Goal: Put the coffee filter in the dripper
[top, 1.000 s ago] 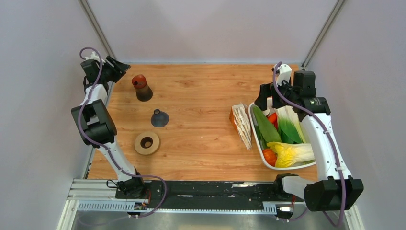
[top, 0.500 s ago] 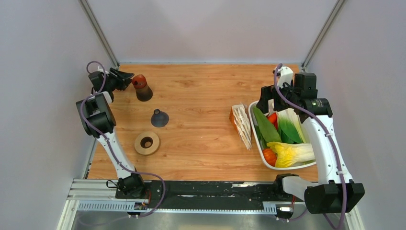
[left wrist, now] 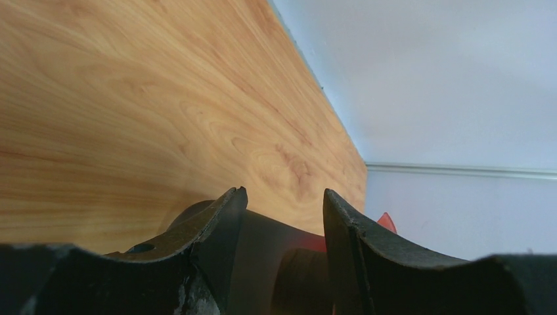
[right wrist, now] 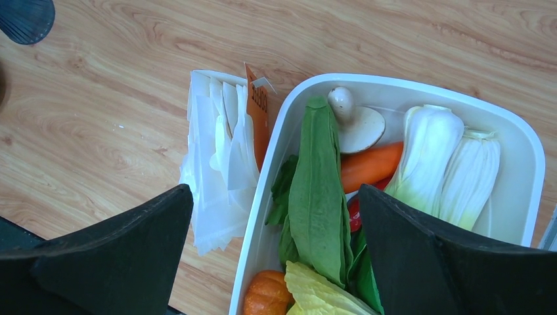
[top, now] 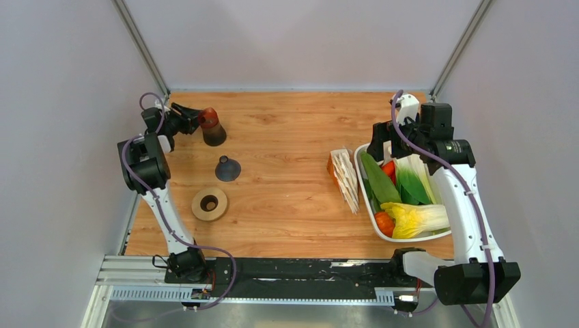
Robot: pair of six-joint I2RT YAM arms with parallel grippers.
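Observation:
The navy dripper [top: 227, 168] stands narrow end up on the wood table, left of centre; its ribbed rim shows at the corner of the right wrist view [right wrist: 26, 20]. No single coffee filter is in view, only an upright stack of white filters [top: 345, 179] [right wrist: 220, 157] against the tray. My left gripper [top: 193, 117] [left wrist: 284, 191] lies low at the back left, shut on the dark brown vessel [top: 213, 128] [left wrist: 263, 249] with a red top, which stands upright. My right gripper [top: 377, 140] [right wrist: 276, 190] hangs open and empty above the tray's left rim and the stack.
A white tray [top: 362, 184] [right wrist: 276, 131] at the right holds leafy greens, a carrot, a mushroom and a small orange pumpkin. A tan ring [top: 209, 203] with a centre hole lies in front of the dripper. Walls close in the back and sides.
My left gripper swung right from the back-left corner to the brown vessel and closed round it. The vessel has shifted a little to the right. The right arm has barely moved.

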